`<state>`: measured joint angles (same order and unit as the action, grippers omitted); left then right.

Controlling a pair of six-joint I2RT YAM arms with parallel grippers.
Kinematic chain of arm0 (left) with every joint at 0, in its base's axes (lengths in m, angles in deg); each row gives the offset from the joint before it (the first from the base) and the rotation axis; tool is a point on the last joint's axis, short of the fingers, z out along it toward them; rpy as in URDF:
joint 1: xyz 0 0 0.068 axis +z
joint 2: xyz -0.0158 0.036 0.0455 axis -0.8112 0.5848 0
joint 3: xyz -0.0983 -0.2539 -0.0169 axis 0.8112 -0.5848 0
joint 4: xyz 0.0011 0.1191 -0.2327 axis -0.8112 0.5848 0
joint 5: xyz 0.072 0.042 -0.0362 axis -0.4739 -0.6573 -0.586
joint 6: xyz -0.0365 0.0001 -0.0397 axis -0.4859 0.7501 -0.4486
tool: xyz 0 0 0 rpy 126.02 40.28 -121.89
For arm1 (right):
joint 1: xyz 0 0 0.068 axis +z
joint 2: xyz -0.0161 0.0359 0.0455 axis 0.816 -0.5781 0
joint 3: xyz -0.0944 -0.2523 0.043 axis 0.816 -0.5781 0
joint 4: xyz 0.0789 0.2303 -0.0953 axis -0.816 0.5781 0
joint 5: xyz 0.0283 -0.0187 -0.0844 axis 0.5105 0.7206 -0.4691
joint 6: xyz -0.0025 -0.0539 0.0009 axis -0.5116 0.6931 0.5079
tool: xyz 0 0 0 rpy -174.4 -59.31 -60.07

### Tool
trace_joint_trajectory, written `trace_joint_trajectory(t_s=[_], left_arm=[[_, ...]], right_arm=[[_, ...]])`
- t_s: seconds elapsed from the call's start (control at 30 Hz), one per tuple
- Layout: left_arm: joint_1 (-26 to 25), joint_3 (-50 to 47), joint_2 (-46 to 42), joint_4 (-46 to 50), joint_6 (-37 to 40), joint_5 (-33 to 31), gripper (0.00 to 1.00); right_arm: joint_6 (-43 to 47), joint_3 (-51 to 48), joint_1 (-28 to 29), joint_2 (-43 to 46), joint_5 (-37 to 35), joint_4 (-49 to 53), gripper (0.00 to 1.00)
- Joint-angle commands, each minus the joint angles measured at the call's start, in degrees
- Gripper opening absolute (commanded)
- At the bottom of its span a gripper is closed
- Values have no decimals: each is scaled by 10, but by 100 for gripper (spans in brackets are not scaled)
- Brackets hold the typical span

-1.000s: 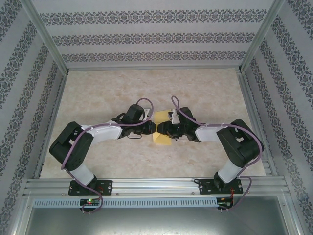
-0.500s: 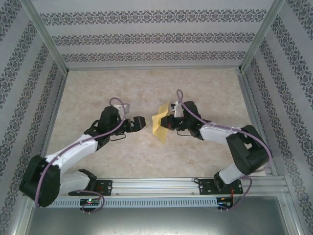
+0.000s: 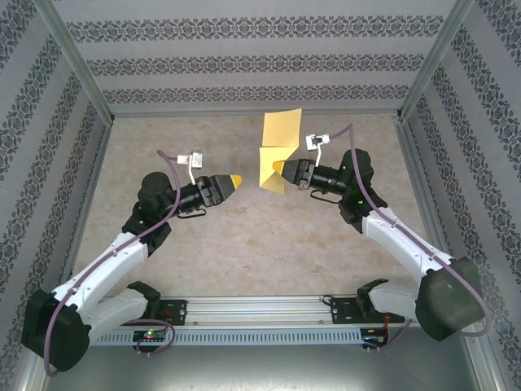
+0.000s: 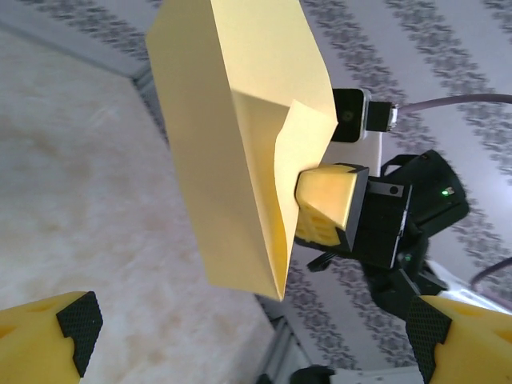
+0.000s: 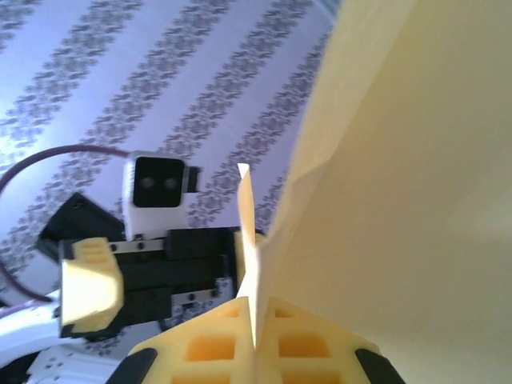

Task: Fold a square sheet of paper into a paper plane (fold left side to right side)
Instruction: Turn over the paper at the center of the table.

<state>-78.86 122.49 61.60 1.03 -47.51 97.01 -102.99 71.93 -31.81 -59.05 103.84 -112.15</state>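
Your two arm bases sit on the aluminium rail (image 3: 260, 309) at the near edge. Farther in, your left gripper (image 3: 230, 181) hangs over the marble-patterned table (image 3: 163, 244), left of centre and pointing right. Its own camera shows the two yellow fingers (image 4: 32, 344) spread wide with nothing between them: released.

Facing it across a clear gap, your right gripper (image 3: 283, 169) points left with its jaws clenched on the square sheet of paper (image 3: 275, 155). The right wrist camera shows a thin edge of the sheet pinched between the two pads (image 5: 200, 352).

The sheet is off the table, in the air between the two grippers and on the right one's side. It is creased: one panel stands up above the grip toward the back wall (image 3: 244, 65), and another hangs below it. That wall carries striped, patterned wallpaper.
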Motion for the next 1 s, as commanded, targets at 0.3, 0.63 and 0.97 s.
trace_joint_trajectory(t_s=[0.3, 0.63, 0.97], left_arm=[[-75, 62, 45, -108, -7, 28, 83], [-79, 61, 38, -108, -2, 8, 51], [-81, 61, 37, -76, 14, 0, 21]], right_arm=[[-30, 46, 64, -5, 39, -62, 0], [-64, 32, 73, -10, 51, -88, 0], [-41, 26, 71, 5, 41, -49, 13]])
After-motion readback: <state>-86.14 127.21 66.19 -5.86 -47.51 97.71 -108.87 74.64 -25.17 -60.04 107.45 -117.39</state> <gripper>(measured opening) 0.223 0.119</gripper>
